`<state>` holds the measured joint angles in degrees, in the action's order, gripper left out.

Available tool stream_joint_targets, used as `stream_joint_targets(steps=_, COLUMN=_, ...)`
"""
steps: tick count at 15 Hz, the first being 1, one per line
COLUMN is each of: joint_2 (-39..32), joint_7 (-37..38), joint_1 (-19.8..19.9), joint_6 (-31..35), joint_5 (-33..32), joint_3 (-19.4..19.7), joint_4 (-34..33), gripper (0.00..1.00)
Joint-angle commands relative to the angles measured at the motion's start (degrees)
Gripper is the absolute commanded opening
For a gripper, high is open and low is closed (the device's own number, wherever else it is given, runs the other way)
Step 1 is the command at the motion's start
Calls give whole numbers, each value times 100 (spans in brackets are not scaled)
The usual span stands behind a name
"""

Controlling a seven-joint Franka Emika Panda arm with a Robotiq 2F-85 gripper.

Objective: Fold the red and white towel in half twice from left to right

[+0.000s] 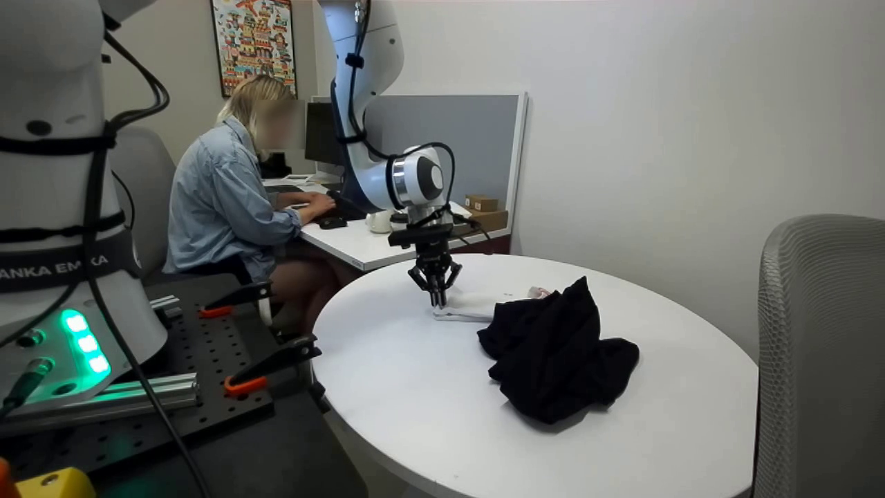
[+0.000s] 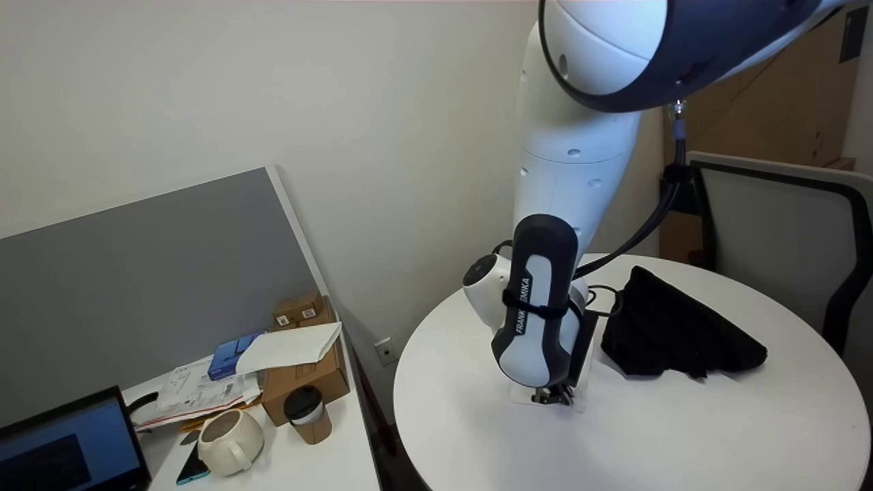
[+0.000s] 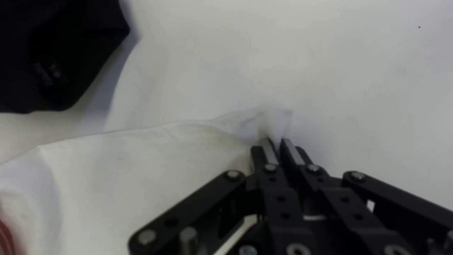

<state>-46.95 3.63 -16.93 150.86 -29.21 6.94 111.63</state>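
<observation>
The red and white towel lies on the round table, its white part reaching from under my gripper to the black cloth. In the wrist view the towel spreads over the lower left, with a bit of red at the left edge. There my gripper is shut on a corner of it, a small white fold bunched between and just beyond the fingertips. The arm covers most of the towel in an exterior view, where only a pale edge shows by the gripper.
A bulky black cloth is heaped beside the towel on the white round table. A mesh chair stands at the table's edge. Nearby, a person sits at a desk holding a mug, a cup and boxes.
</observation>
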Motion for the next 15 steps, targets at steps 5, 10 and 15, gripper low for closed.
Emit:
stream_joint_targets(steps=5, joint_2=980, joint_7=-52, joint_1=-23, joint_6=58, joint_5=106, joint_3=-366, joint_4=895, gripper=10)
stream_joint_targets(steps=10, joint_2=1564, joint_7=-57, joint_1=-4, joint_6=21, joint_5=151, joint_3=-616, joint_4=1325, gripper=10)
stream_joint_targets(steps=15, joint_2=2357, joint_7=-257, joint_1=241, joint_6=-74, joint_5=565, joint_3=-966, joint_4=1632, gripper=10)
